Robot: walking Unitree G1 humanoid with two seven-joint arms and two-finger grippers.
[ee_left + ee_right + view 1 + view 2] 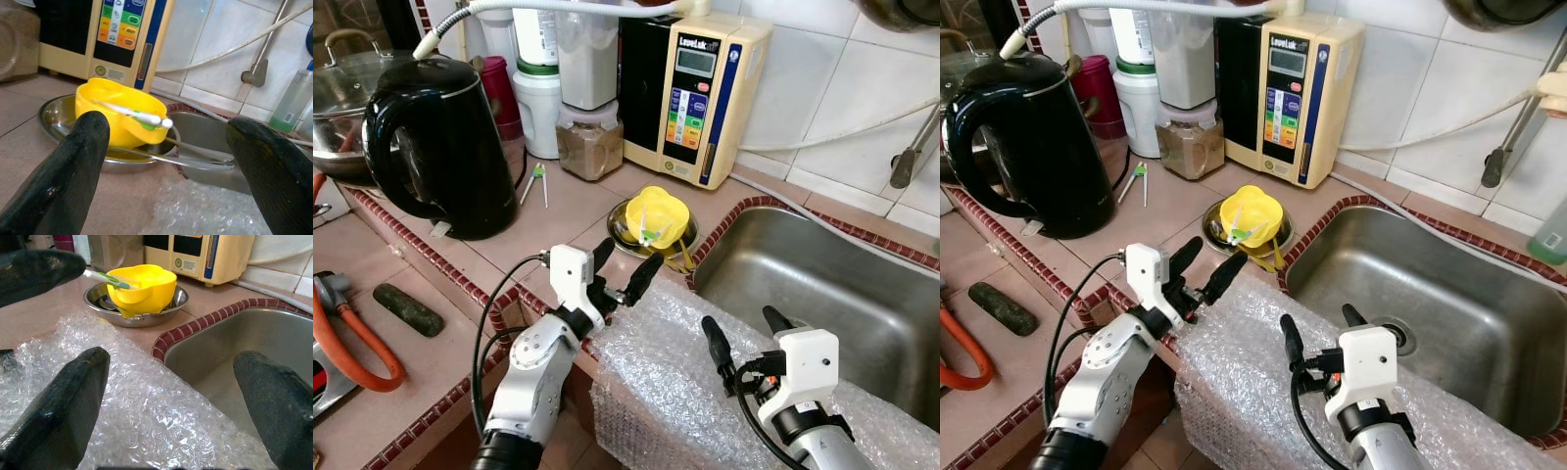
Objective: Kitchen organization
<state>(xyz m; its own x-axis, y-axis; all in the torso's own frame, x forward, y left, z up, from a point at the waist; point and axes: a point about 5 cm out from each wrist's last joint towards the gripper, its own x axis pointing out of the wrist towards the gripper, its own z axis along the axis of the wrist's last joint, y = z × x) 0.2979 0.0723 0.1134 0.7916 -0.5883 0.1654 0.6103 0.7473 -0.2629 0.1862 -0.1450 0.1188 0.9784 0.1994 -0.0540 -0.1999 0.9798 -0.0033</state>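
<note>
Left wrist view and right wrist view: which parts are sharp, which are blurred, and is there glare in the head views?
Left wrist view: the black fingers are soft and blurred, the yellow bowl is sharper. Right wrist view: the bubble wrap is crisp, with bright highlights. Left eye view: the black kettle and steel sink show window-like reflections; nothing is washed out.

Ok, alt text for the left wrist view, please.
The left gripper, fingers spread open, faces a yellow bowl that sits in a shallow steel dish on the tiled counter, a white and green utensil lying across the bowl. Behind stands a cream water ioniser; bubble wrap lies in front.
</note>
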